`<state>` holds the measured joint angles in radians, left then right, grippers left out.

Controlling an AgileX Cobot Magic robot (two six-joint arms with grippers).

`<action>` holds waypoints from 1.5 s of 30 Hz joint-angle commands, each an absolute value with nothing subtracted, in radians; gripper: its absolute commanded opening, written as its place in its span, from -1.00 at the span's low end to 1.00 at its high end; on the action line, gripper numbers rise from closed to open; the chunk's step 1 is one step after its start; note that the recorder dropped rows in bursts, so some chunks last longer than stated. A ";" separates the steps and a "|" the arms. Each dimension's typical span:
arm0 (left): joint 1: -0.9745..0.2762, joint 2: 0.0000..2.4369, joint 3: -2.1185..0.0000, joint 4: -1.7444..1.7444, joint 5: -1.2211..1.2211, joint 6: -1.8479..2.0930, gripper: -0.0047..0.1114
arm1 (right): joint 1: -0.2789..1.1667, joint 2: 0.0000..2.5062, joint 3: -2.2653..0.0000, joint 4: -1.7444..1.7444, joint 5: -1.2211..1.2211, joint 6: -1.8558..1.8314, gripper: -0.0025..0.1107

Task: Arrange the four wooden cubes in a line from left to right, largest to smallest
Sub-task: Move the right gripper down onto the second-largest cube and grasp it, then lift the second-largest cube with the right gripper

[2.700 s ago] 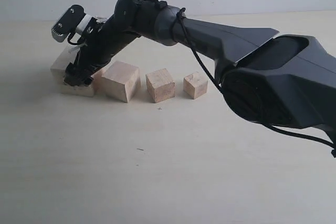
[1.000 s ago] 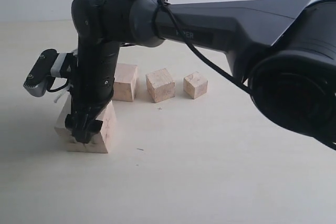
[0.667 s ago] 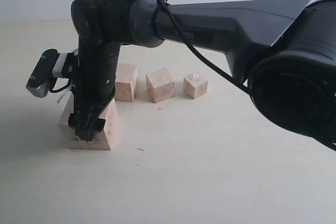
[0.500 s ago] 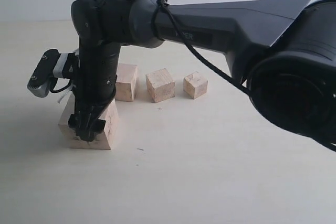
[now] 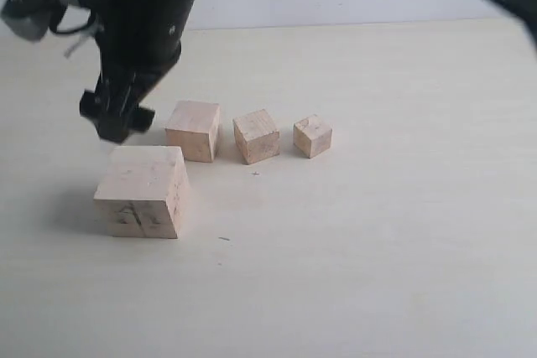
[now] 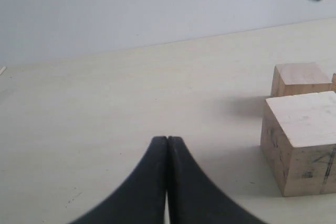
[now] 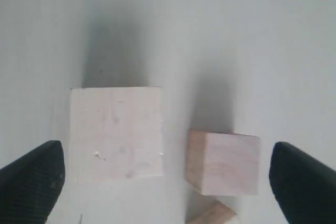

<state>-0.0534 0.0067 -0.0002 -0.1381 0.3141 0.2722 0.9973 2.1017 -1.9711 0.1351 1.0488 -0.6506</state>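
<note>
Four pale wooden cubes lie on the table. The largest cube [image 5: 141, 192], with dark scribbles on its front face, sits nearer the camera than the others, at the left. Behind it run the second cube [image 5: 194, 130], the third cube [image 5: 256, 136] and the smallest cube [image 5: 312, 137], left to right. My right gripper [image 5: 117, 116] hangs open above the largest cube's far left, holding nothing. From the right wrist, the largest cube [image 7: 115, 132] and second cube [image 7: 223, 161] lie between the spread fingers [image 7: 31, 182]. My left gripper [image 6: 167, 140] is shut and empty, with the largest cube [image 6: 302, 140] off to one side.
The right arm's dark body [image 5: 147, 6] fills the upper left of the exterior view. The pale tabletop [image 5: 377, 249] stretches to the right and toward the camera. A plain wall [image 6: 157, 9] stands behind the table.
My right gripper has let go of the largest cube and risen well above it. The cube stays on the table, in front of the row's left end.
</note>
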 commanded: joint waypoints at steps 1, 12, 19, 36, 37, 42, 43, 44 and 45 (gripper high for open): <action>-0.051 0.000 0.000 -0.140 0.309 0.274 -0.92 | 0.927 2.015 -1.973 0.117 1.044 -0.643 0.90; -0.051 0.000 0.000 -0.140 0.309 0.274 -0.92 | 0.779 2.147 -1.971 0.134 1.042 -0.629 0.90; -0.051 0.000 0.000 -0.140 0.309 0.274 -0.92 | 0.779 2.271 -1.971 0.143 1.017 -0.689 0.90; -0.051 0.000 0.000 -0.140 0.309 0.274 -0.92 | 0.779 2.403 -1.971 0.218 0.820 -0.736 0.90; -0.051 0.000 0.000 -0.140 0.309 0.274 -0.92 | 0.779 2.409 -1.971 0.227 0.801 -0.738 0.90; -0.051 0.000 0.000 -0.140 0.309 0.274 -0.92 | 0.779 2.441 -1.971 0.243 0.750 -0.770 0.90; -0.051 0.000 0.000 -0.140 0.309 0.274 -0.92 | 0.779 2.443 -1.971 0.243 0.750 -0.786 0.90; -0.051 0.000 0.000 -0.140 0.309 0.274 -0.92 | 0.779 2.448 -1.971 0.245 0.754 -0.795 0.88; -0.051 0.000 0.000 -0.140 0.309 0.274 -0.92 | 0.779 2.448 -1.971 0.247 0.754 -0.800 0.85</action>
